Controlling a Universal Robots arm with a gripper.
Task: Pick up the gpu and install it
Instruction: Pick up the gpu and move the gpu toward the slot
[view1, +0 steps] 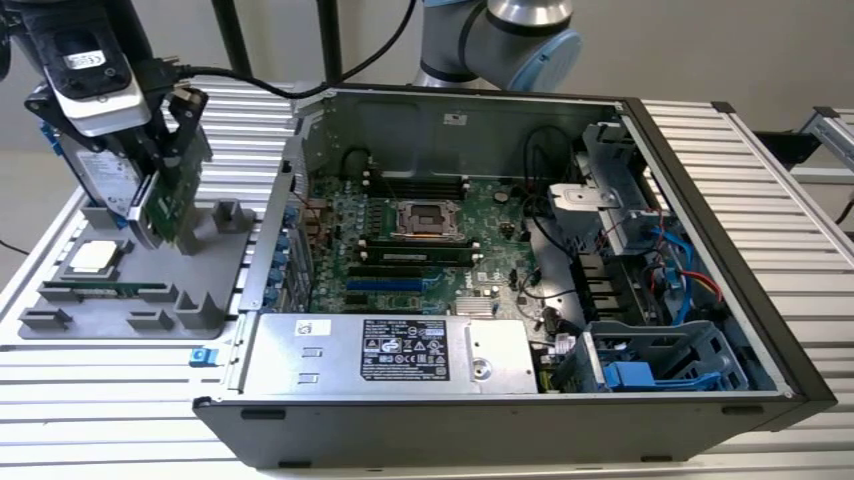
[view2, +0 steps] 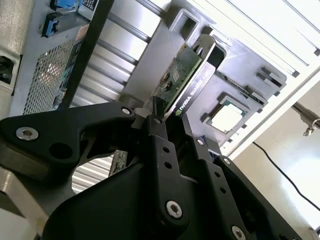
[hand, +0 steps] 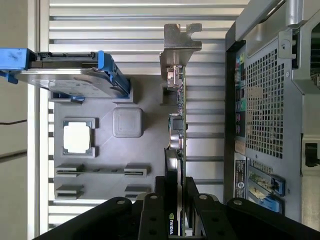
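The gpu (view1: 166, 200) is a flat card with a green board and a silver bracket, standing on edge over the grey parts tray (view1: 80, 325) at the exterior view's left. My gripper (view1: 174, 140) is shut on its upper edge. In both wrist views the black fingers (view2: 159, 137) clamp the gpu (view2: 186, 75) from both faces. The gpu (hand: 178, 117) shows edge-on with its bracket at the far end, held by the gripper (hand: 175, 200). I cannot tell whether the card's lower edge still touches the tray's holder.
The open computer case (view1: 694, 250) lies at the exterior view's right of the tray, with motherboard (view1: 414, 235), expansion slots (view1: 387, 285) and power supply (view1: 380, 350). On the tray are a hard drive with blue rails (hand: 75, 75), a processor (hand: 78, 136) and a memory stick (view1: 127, 290).
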